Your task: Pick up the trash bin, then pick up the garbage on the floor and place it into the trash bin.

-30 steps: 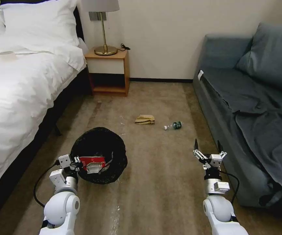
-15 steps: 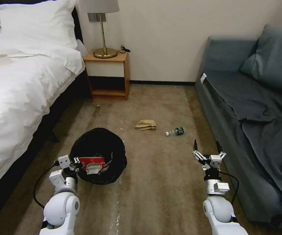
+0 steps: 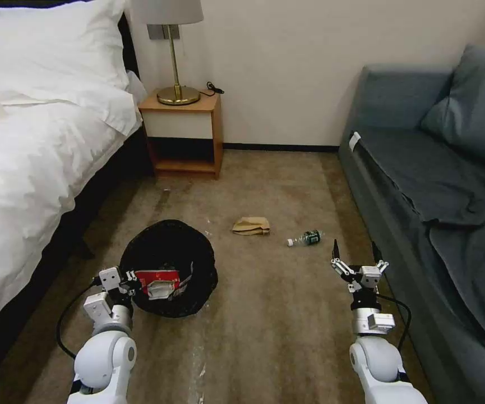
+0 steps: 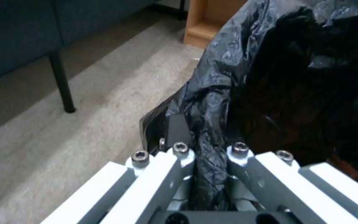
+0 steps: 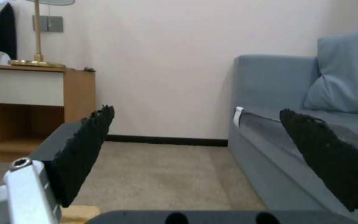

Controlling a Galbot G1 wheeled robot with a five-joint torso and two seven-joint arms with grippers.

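Gripping the trash bin [image 3: 169, 268] over carpet [image 3: 270, 314], left claw [image 3: 133, 282]; right claw [image 3: 354, 255] spread.

We see even, soft indoor light, with the white bed [image 3: 23, 163] nearly blown out. Shadow pools beneath it and inside the trash bin [image 3: 169, 268]. Both wrist views look soft, their near fingers [image 5: 84, 149] blurred.

Crinkly glossy black plastic lines the trash bin [image 3: 169, 264]; matt carpet [image 3: 264, 314].
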